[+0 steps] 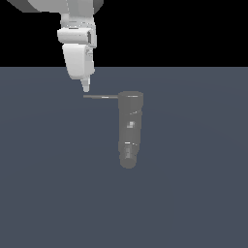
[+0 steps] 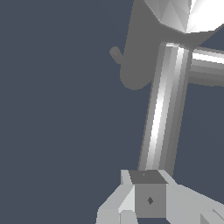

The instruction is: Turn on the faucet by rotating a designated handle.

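Note:
The faucet (image 1: 130, 131) is a dull grey stubby cylinder with a rounded end and pale specks, standing upright on the blue-grey floor. The handle (image 1: 100, 96) is a thin grey rod sticking out from its top toward the exterior view's left. My gripper (image 1: 85, 88) hangs from the white arm right above the rod's free end, fingers together and holding nothing. In the wrist view the handle (image 2: 164, 109) runs as a shiny bar from the faucet (image 2: 139, 52) down to my gripper (image 2: 148, 199). I cannot tell whether the fingertips touch the rod.
A flat blue-grey floor (image 1: 193, 193) spreads around the faucet, with a black background behind it. The white arm (image 1: 77, 43) comes down from the upper left of the exterior view.

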Controlling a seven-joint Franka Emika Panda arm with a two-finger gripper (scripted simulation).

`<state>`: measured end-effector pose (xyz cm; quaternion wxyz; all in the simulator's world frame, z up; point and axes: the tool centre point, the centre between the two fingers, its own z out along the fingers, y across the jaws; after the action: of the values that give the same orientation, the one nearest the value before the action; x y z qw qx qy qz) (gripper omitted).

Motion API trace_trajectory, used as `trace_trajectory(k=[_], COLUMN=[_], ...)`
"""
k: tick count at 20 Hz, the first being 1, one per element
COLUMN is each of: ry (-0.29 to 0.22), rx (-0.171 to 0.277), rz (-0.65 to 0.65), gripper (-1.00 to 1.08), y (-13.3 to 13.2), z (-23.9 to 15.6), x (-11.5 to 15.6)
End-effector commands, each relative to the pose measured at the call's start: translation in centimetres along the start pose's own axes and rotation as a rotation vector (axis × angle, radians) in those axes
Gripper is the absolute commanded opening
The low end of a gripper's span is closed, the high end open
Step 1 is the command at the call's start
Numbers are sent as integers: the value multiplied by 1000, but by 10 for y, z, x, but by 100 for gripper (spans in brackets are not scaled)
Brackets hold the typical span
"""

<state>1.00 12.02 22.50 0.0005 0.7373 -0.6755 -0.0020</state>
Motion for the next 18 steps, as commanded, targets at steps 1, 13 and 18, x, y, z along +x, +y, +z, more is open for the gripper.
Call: trace_trajectory(k=[1,13,18], ry=[2,3,2], rx=[1,4,4], rz=[46,161,155], gripper=[-100,-100,-100], y=[-10,-32,-31], z=[7,25,23], x=[5,20,19])
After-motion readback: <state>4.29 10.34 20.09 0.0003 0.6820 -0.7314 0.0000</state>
